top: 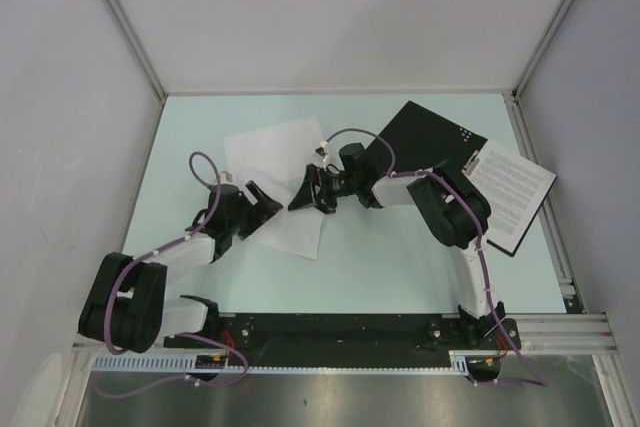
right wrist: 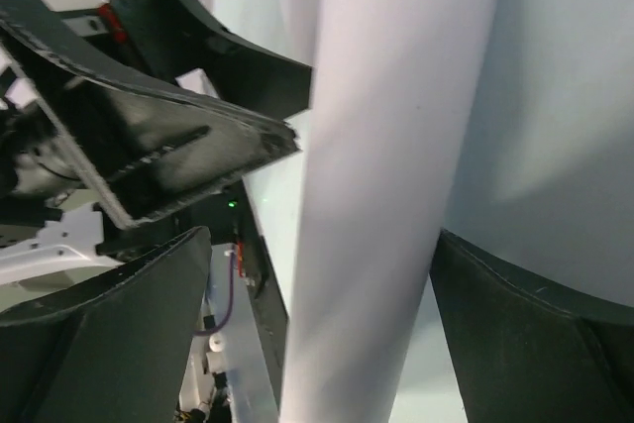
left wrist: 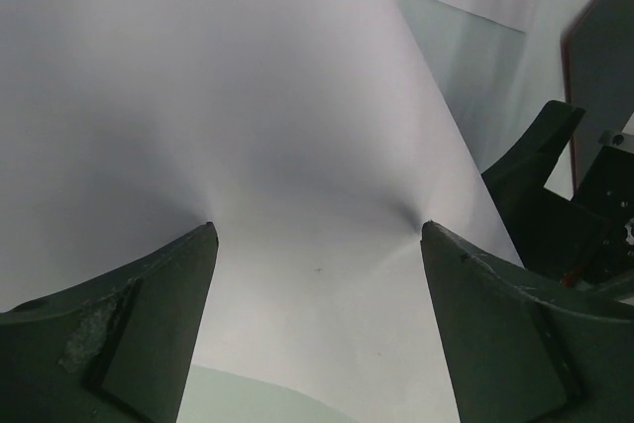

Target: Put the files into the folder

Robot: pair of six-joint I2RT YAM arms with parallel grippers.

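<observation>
Left jaws over blank sheet [left wrist: 297, 146]

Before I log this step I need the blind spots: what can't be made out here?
How the blank sheets overlap: top view, left gripper and right gripper cover the middle.
Wording on the printed sheet: top view, too small.
Outer face of the folder: top view, lies against the table.
Whether the right gripper touches the raised sheet: right wrist view, curl hides contact.

You are looking into a lab robot cell: blank white panel walls [top: 330, 7], aluminium frame posts [top: 122, 22], a pale table [top: 400, 267] with a black mounting rail [top: 340, 327].
</observation>
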